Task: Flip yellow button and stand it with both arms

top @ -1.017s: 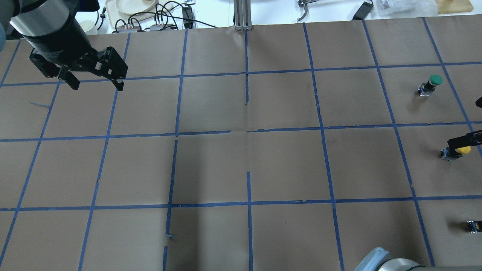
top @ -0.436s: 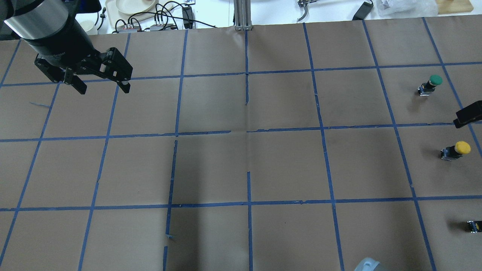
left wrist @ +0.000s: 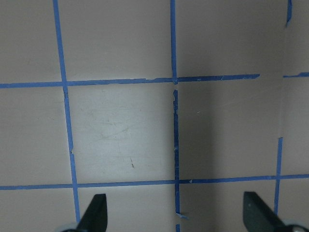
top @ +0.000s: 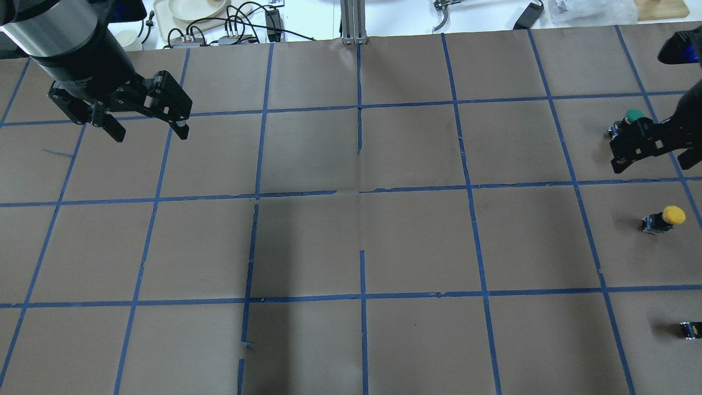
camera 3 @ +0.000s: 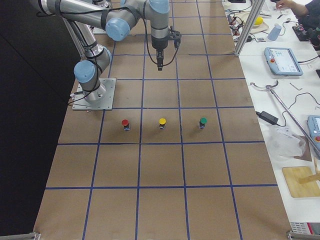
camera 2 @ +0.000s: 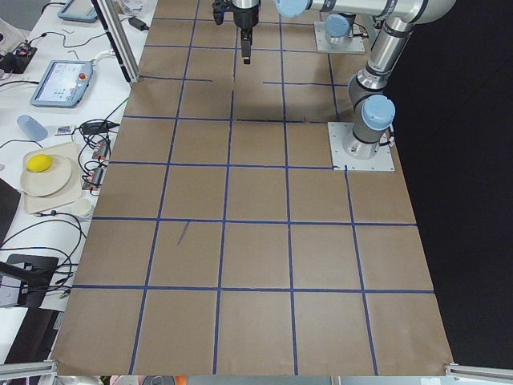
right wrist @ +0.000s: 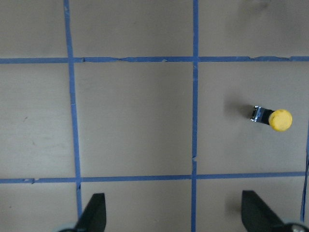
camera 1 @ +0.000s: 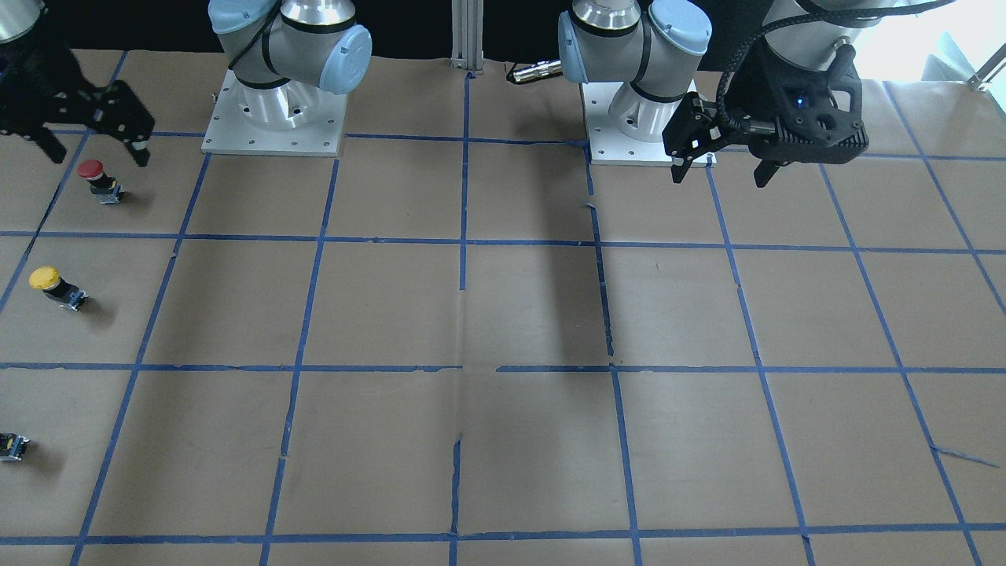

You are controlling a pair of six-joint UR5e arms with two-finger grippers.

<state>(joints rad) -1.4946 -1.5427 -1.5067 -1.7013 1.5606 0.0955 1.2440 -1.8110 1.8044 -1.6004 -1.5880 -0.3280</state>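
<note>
The yellow button (top: pixel 664 218) stands cap-up on the brown paper near the table's right edge. It also shows in the front view (camera 1: pixel 55 287), the right side view (camera 3: pixel 162 122) and the right wrist view (right wrist: pixel 273 119). My right gripper (top: pixel 652 153) is open and empty. It hangs high above the row of buttons, clear of the yellow one, and shows in the front view (camera 1: pixel 94 149) and the right wrist view (right wrist: pixel 174 212). My left gripper (top: pixel 151 133) is open and empty over the far left of the table, also in the front view (camera 1: pixel 721 174).
A green-capped button (top: pixel 633 116) stands beyond the yellow one, partly behind my right gripper. A red-capped button (camera 1: pixel 98 177) stands on its near side. Only its black base shows by the right edge of the top view. Blue tape lines grid the paper.
My right gripper's finger was over the yellow button; it has lifted off and moved up and away. The button stays standing. My left gripper shifted slightly right.
</note>
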